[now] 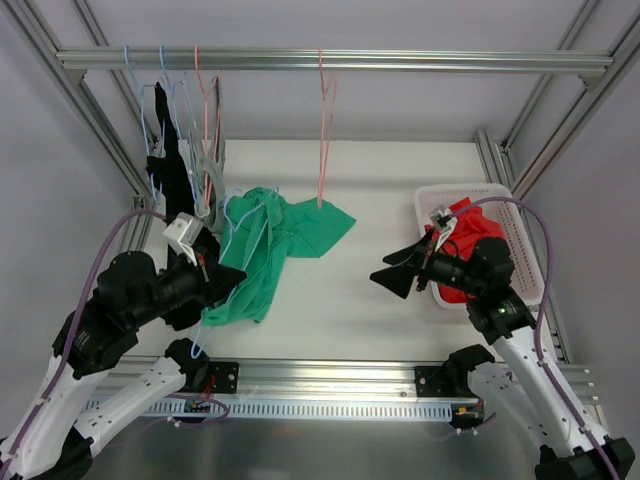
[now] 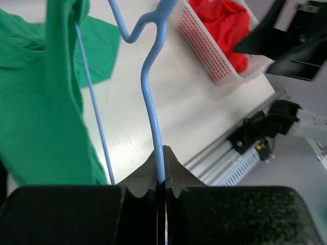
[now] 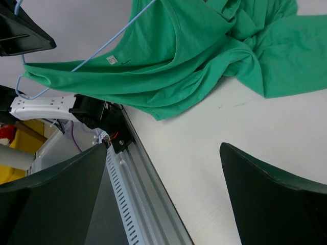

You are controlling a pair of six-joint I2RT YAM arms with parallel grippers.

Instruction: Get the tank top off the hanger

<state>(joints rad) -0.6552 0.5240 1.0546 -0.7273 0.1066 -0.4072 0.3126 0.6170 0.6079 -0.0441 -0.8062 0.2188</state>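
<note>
Tank top (image 1: 265, 250): green, left of the table's centre. Its far part is heaped on the table (image 1: 350, 310), and its near part is lifted off the surface and hangs from the hanger.
Hanger (image 2: 152, 102): pale blue wire, its arms partly inside the garment and one strap draped over it. One arm's end juts out towards the near-left corner, where it can be gripped clear of the cloth.
Left gripper (image 2: 161, 153): jaws pressed together on the hanger's wire, on the arm between the neck and its near end. It seems to act as an anchor, holding the frame up and steady so the fabric can slide off rather than drag the hanger along.
Right gripper (image 1: 400, 270): jaws spread wide with nothing between them. It hovers over bare table between the tank top and the basket, well apart from both, and points at the garment. It looks set to take the cloth.
Step in hand: probably the reach for a strap or the hem. The garment is not yet off the wire.
Basket (image 1: 530, 260): white, at the right, holding a red garment (image 1: 470, 225). It is likely where removed clothes go.
Rail (image 1: 330, 60): overhead, carrying more hangers, with a dark garment (image 1: 170, 160) at the left.
</note>
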